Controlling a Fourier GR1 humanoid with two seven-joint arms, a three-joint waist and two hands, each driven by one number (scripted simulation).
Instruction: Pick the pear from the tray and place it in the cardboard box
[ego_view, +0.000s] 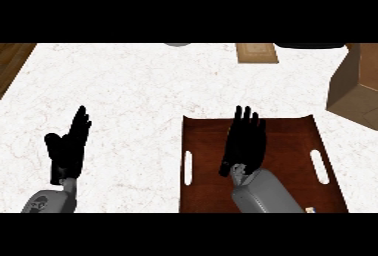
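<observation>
The pear cannot be seen in the head view; whether it lies under the right hand (245, 142) I cannot tell. There is one tray (295, 150), dark brown and of wood, lying flat on the tabletop (148, 85) at the near right. It has two white slot handles, one on its left side and one on its right side. Its far edge has a low rim with rounded corners.

The right hand is over the middle of the tray, with the palm facing down. Its fingers (240, 120) are straight, close together, and point to the far side; they hold nothing that is visible. The grey forearm (262, 195) comes in from the near edge, over the tray.

There is one cardboard box (354, 85) at the far right, light brown, partly cut by the right border of the view. It stands apart from the tray, just beyond the tray's far right corner.

The left hand (68, 150) shows at the near left, over the bare white tabletop, well apart from the tray. It is open, fingers straight and pointing far, and it is holding nothing.

At the far edge there is one small tan flat object (257, 52), and next to it one grey shape that is cut off. A wood strip (13, 60) shows at the far left corner.
</observation>
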